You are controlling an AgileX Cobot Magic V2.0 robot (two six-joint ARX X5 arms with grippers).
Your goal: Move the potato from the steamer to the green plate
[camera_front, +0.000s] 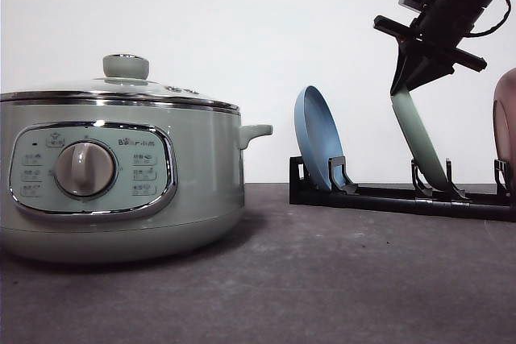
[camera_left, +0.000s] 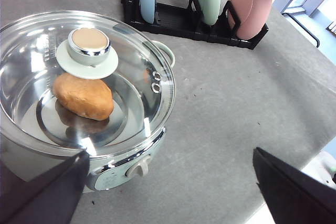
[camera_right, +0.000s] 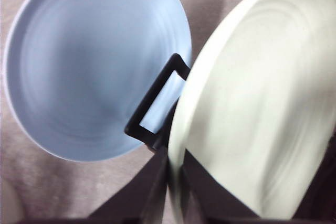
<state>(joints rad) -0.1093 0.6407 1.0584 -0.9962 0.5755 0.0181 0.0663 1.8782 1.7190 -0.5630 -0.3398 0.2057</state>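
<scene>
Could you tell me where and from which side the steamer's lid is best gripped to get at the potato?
Grip the round knob at the centre of the glass lid, coming straight down from above. It stands proud of the flat dome, offering two opposing sides for the fingers, while the rim sits flush in the steamer. The potato lies underneath, so lift vertically.

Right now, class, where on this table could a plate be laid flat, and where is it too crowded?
Free: the bare grey tabletop between the steamer and the plate rack, plus the stretch in front of the rack. Crowded: the rack itself, where the blue plate, green plate and pink plate stand.
</scene>
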